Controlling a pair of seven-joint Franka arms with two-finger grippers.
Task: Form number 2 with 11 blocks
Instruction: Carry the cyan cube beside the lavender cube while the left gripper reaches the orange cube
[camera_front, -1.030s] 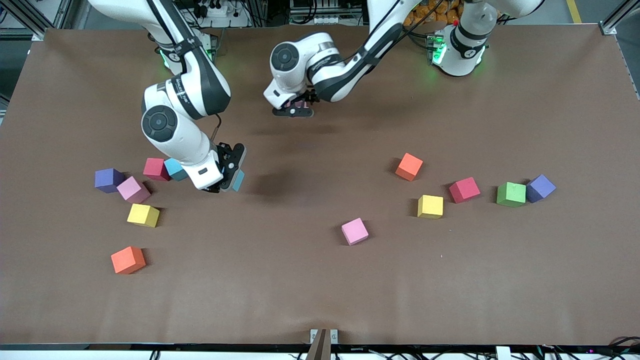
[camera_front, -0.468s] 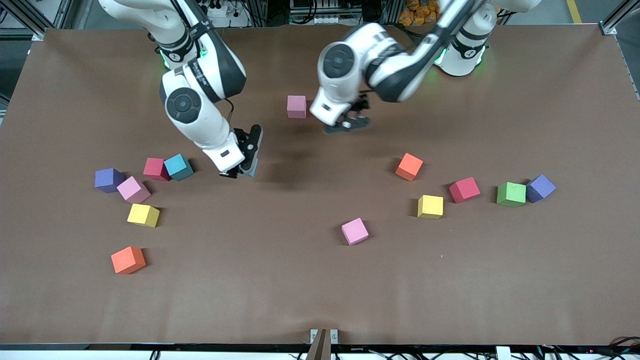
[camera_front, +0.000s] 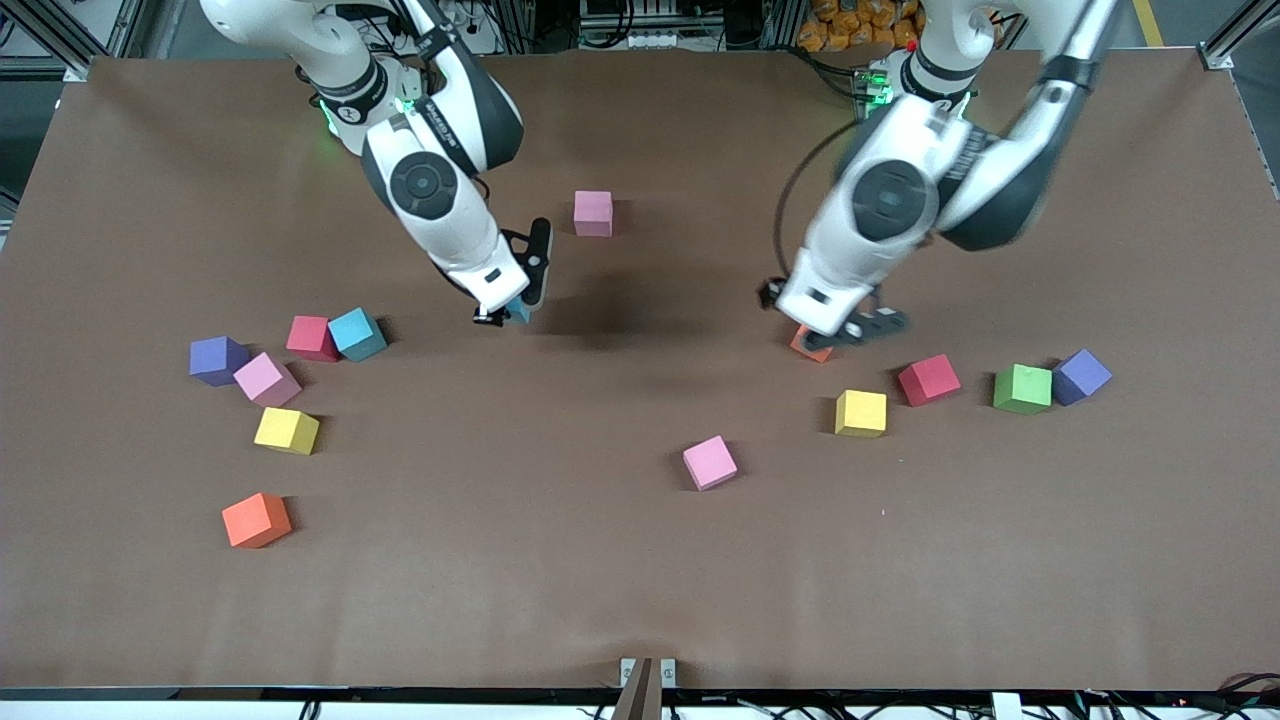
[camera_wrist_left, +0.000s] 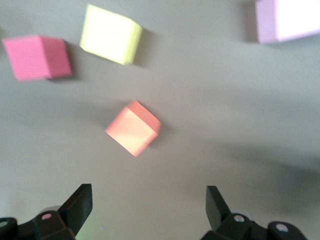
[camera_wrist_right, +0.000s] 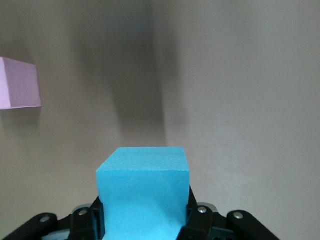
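My right gripper (camera_front: 515, 303) is shut on a blue block (camera_front: 518, 312), held above the table a little nearer the camera than a lone pink block (camera_front: 593, 213). In the right wrist view the blue block (camera_wrist_right: 144, 192) fills the jaws, with the pink block (camera_wrist_right: 19, 83) off to one side. My left gripper (camera_front: 838, 328) hangs open over an orange block (camera_front: 808, 350), which it partly hides. The left wrist view shows that orange block (camera_wrist_left: 133, 128) ahead of the open left gripper (camera_wrist_left: 148, 207). No number 2 shape shows.
Toward the right arm's end lie purple (camera_front: 217, 360), pink (camera_front: 266, 380), red (camera_front: 312, 337), blue (camera_front: 357, 333), yellow (camera_front: 286, 430) and orange (camera_front: 256, 520) cubes. Toward the left arm's end lie yellow (camera_front: 861, 412), red (camera_front: 929, 379), green (camera_front: 1022, 388) and purple (camera_front: 1081, 376) cubes. A pink cube (camera_front: 709, 462) sits mid-table.
The left gripper left the pink block on the table and swung toward the left arm's end, over the orange block. The right gripper carried the blue block toward the pink block.
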